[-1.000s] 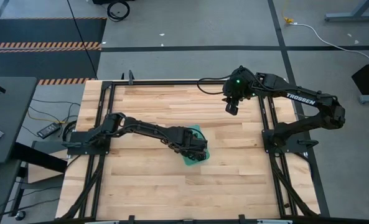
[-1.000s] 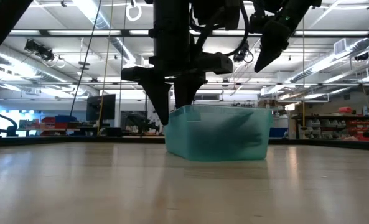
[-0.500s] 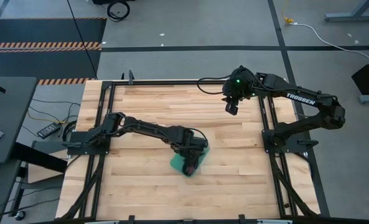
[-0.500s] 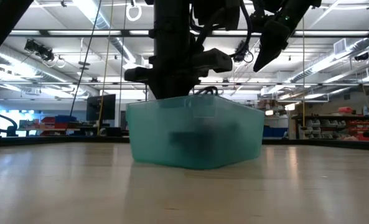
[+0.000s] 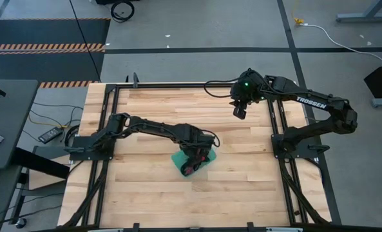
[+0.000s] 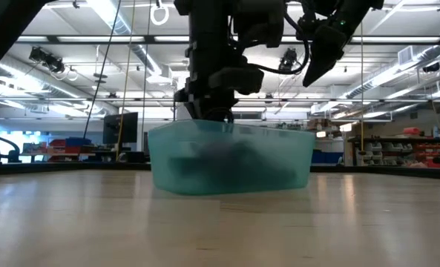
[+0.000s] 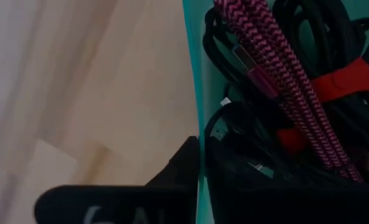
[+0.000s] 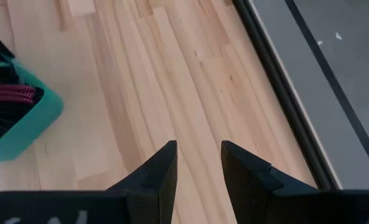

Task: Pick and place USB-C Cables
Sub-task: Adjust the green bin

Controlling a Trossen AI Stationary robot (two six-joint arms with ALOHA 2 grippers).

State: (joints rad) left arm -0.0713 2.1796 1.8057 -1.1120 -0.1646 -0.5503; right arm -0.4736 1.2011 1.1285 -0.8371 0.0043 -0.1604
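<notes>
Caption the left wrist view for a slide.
Left hand clamped on the teal bin's wall, coiled black and maroon cables inside.

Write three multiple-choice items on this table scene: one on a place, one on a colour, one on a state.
1. Where are the cables?
A. inside the teal tray
B. loose on the wood
C. on the floor

2. What colour is the braided cable?
A. white
B. maroon-purple
C. yellow

3. How is the left hand?
A. wide open above the table
B. out of sight
C. shut on the tray's wall

Answers: 1 A, the left wrist view shows them within the teal wall; 2 B, its weave shows there; 3 C, a finger sits either side of the wall.
</notes>
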